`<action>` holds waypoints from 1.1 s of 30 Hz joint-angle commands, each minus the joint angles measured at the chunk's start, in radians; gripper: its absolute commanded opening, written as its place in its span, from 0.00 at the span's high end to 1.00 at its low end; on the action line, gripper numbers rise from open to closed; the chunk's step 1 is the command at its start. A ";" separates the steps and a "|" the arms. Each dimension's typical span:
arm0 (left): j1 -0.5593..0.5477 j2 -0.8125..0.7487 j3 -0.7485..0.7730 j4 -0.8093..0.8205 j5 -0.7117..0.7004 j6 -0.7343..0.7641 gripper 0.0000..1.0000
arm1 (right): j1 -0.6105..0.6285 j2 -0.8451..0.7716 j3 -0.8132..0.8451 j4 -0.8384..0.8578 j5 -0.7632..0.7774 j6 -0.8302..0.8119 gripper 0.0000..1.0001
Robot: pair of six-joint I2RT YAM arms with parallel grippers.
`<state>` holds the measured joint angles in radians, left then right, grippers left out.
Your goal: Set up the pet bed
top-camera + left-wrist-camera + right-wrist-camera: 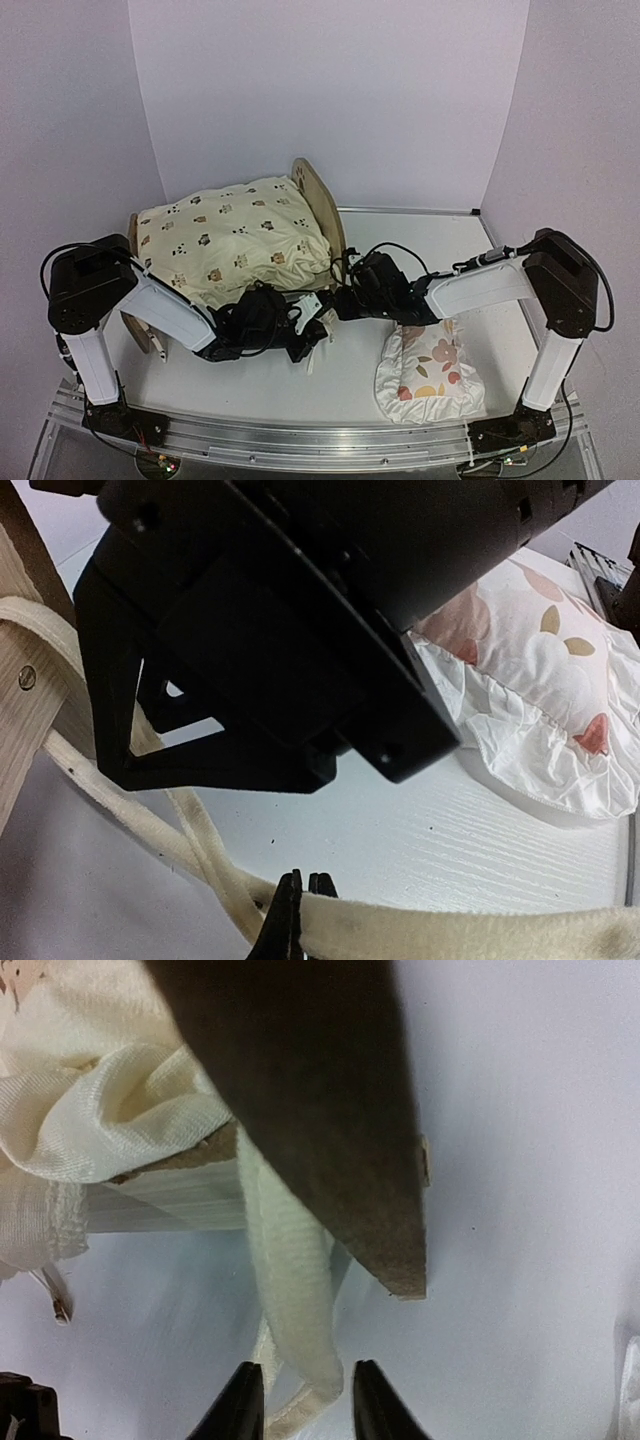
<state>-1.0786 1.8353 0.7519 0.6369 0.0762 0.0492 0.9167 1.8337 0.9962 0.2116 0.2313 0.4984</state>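
Only wrist views reveal left gripper (297, 920) pinching cream strap (450, 930); right gripper (303, 1390) straddling.

Light-wood bed (330, 238) upright and aslant on the left half of the table (420, 235).
Its arched headboard (315, 195) stood tall at the far right end, and the low footboard (143, 338) sat at the near left end, close to the table's front edge. Most of the frame between them was hidden from above. Close up, the near corner showed a shadowed board edge (330, 1130) over a pale, faintly striped side (160, 1200). A cream strap (290, 1300) hung from that corner and trailed onto the table.
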 commanded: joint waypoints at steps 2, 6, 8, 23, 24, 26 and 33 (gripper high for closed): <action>0.012 -0.060 -0.008 0.044 0.047 -0.034 1.00 | 0.003 0.020 -0.016 0.112 -0.031 0.004 0.62; 0.015 -0.077 -0.014 0.045 0.063 -0.040 1.00 | 0.003 0.021 -0.060 0.180 -0.021 0.028 0.74; 0.016 -0.083 -0.014 0.041 0.070 -0.040 1.00 | 0.003 0.024 -0.072 0.206 -0.026 0.032 0.83; 0.146 0.019 0.204 -0.270 0.238 -0.241 1.00 | 0.004 -0.093 -0.151 0.246 -0.121 -0.006 1.00; 0.159 0.041 0.244 -0.312 0.266 -0.252 1.00 | 0.004 -0.106 -0.155 0.243 -0.129 -0.010 1.00; 0.180 0.070 0.297 -0.362 0.312 -0.274 1.00 | 0.003 -0.125 -0.162 0.239 -0.141 -0.017 1.00; 0.201 0.153 0.445 -0.568 0.286 -0.343 1.00 | 0.003 -0.166 -0.175 0.235 -0.157 -0.038 1.00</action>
<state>-0.8864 1.9455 1.1239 0.2312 0.3573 -0.2259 0.9089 1.7226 0.8223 0.4111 0.1164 0.4901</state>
